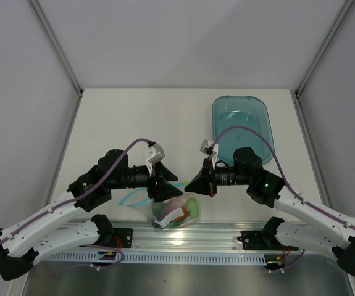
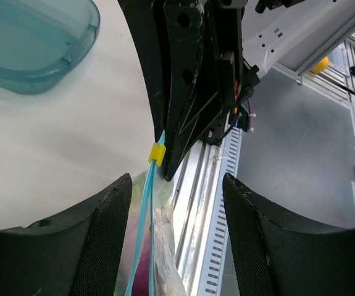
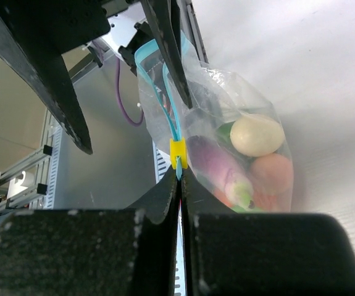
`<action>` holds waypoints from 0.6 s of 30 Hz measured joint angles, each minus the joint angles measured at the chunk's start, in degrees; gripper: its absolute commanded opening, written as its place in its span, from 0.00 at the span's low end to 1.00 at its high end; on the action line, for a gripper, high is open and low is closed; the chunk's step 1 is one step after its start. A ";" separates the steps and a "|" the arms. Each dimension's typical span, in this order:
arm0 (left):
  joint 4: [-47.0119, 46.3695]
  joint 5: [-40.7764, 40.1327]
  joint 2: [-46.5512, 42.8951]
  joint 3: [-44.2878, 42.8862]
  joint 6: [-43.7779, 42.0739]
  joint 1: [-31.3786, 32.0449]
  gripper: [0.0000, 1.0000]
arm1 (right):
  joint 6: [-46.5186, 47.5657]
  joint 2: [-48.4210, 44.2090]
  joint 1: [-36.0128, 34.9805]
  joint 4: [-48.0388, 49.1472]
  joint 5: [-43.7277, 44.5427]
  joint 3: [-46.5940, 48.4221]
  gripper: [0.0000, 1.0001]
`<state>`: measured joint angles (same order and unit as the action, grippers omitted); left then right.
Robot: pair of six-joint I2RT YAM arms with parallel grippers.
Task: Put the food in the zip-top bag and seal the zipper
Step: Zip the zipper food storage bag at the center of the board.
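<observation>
white tabletop, grey walls. zip-top bag [image 1: 176, 213] is at the table's near edge between both arms, with the food [image 3: 245, 161] inside: purple eggplant [image 3: 217, 165], pale round piece [image 3: 256, 135], orange piece [image 3: 270, 174]. thin crinkly film, likely light, floppy and slick. the blue zipper [image 3: 173, 120] looks firmest, so grip there, beside the yellow slider [image 3: 177, 152]. right gripper [image 3: 179, 176] is pinched tight on that strip. left gripper [image 2: 177, 203] stands wide, the strip between its fingers touching neither. mouth possibly part unsealed, hard to tell.
</observation>
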<state>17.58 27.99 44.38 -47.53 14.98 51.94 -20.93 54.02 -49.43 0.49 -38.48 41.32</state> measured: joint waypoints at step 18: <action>-8.63 -2.16 1.84 2.01 -2.49 0.00 0.45 | -1.09 -0.87 -1.14 -0.09 4.61 0.00 0.00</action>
<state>8.95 25.82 46.22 -45.52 12.49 51.94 -22.02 53.15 -50.57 0.40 -33.87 41.32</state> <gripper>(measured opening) 0.458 0.002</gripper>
